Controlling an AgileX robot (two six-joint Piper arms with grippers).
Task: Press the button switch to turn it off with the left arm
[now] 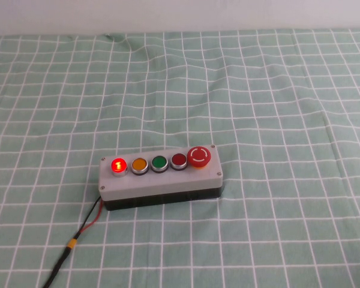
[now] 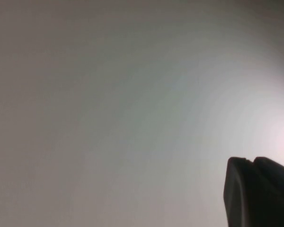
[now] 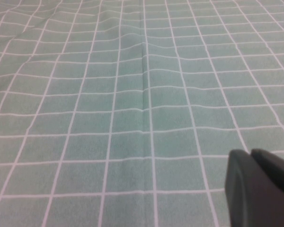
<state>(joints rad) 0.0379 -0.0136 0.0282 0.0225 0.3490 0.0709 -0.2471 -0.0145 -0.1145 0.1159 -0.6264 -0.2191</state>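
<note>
In the high view, a grey box sits slightly below the centre of the frame on a green cloth with a white grid, its long side nearly level and rising a little toward the right. Five buttons stand in a row on its top. The button switch is the one at the left end of the row, and it glows bright red inside its silver ring. Next to it come an orange button, a green button, a darker red button and, at the right end, a large red mushroom button with white arrows. A red and black cable leaves the box's lower left corner and runs to the bottom edge of the frame. Neither arm appears in the high view. The left wrist view shows only a plain pale surface, with part of the left gripper dark in the lower right corner. The right wrist view shows the gridded cloth, with part of the right gripper in its lower right corner.
</note>
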